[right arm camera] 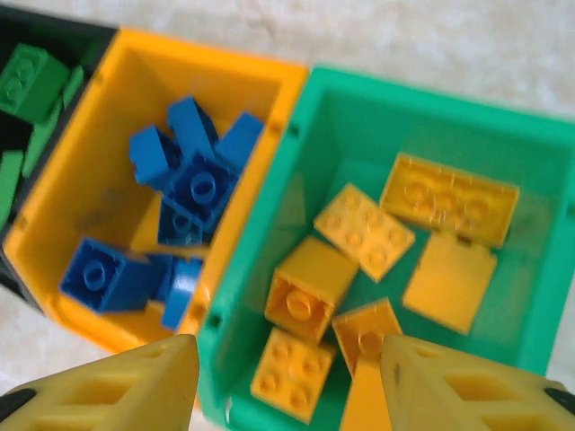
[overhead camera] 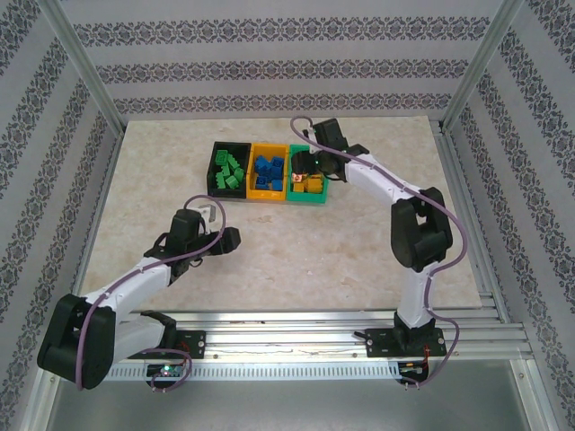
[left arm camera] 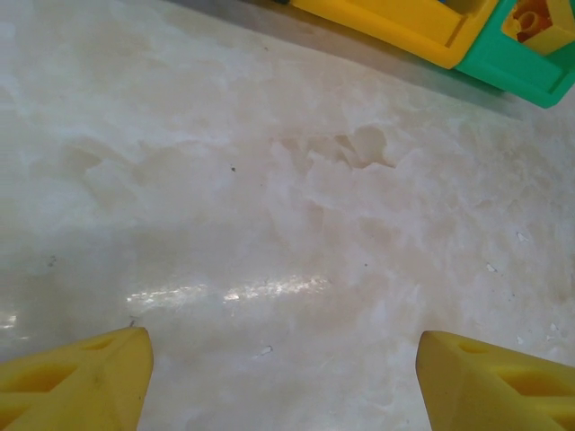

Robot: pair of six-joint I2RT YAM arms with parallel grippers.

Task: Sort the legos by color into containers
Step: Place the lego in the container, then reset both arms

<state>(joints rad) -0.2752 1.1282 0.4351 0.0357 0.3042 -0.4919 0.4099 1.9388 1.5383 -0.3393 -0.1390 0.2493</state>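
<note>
1. Sitting toward the far middle of the table (overhead camera: 296, 260), a smooth, glossy top with a pale marbled pattern, the three containers form one joined row of small open-top rectangular bins in hard, shiny plastic: the black bin (overhead camera: 232, 145), the orange-yellow bin (right arm camera: 81, 171) and the green bin (right arm camera: 431, 108).
2. The legos are small boxy bricks with round studs on top (several lie tilted or on their sides). The green bricks (overhead camera: 231, 171) are piled in the black bin, the blue bricks (right arm camera: 193, 180) in the orange-yellow bin, and the orange-yellow bricks (right arm camera: 364, 232) in the green bin.
3. The right gripper (right arm camera: 287, 346) hangs above the far part of the green bin, its yellow wedge-shaped fingers parted. One orange-yellow brick lies low between them, and I cannot tell whether it touches either finger.
4. The left gripper (left arm camera: 283, 341) hovers low over bare table, on the near side of the bins, with its yellow fingers spread wide and nothing between them.
</note>
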